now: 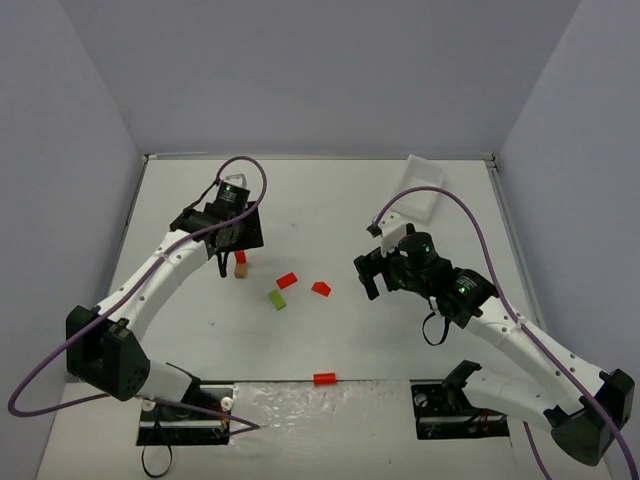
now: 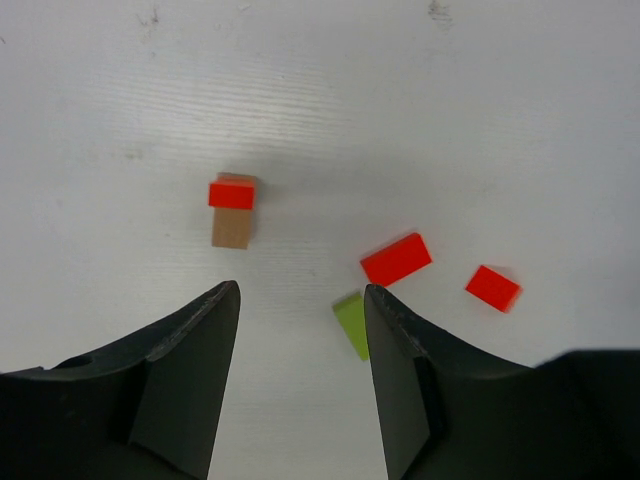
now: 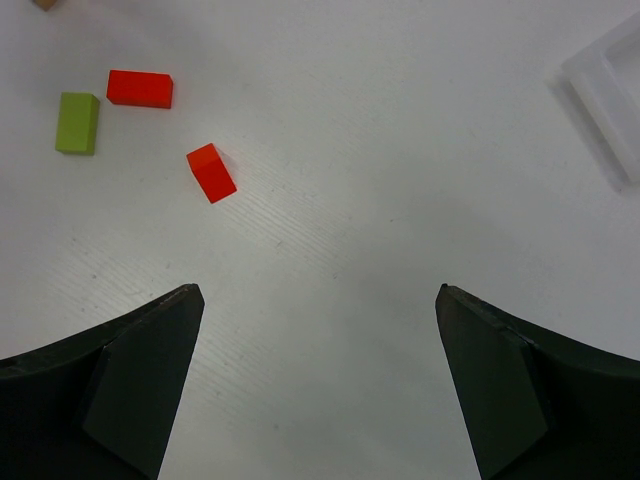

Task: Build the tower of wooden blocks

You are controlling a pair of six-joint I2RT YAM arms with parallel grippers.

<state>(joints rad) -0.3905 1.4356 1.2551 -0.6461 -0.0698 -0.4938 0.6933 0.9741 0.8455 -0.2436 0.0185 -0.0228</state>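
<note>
Looking down from the top cam, your tower (image 1: 240,263) sits left of the middle of the worktop (image 1: 330,210), and it's only two high: a tan block (image 2: 231,232) with a red block (image 2: 231,194) on top, the tan one sticking out from under it.

Your left hand (image 2: 301,288) hangs right by it, fingers (image 2: 205,340) spread with nothing between them. In its wrist cam the tower stands clear beyond the tips, untouched.

Just right of the tower you've got a loose bunch: a green block (image 1: 277,299) lying flat, a second red (image 1: 287,281) flat just beside it, and a third red (image 1: 321,288) standing on end a bit further right. As far as I can tell none of them touch. A fourth red (image 1: 324,378) lies on its own near the front edge, between the two arm bases.

Your right hand (image 3: 320,290) is over bare worktop to the right of that bunch, jaws wide apart and gripping nothing. Its cam catches the green one and two reds up in the left corner.

The white tray (image 1: 425,185) sits toward the far right, well apart from all the blocks.
</note>
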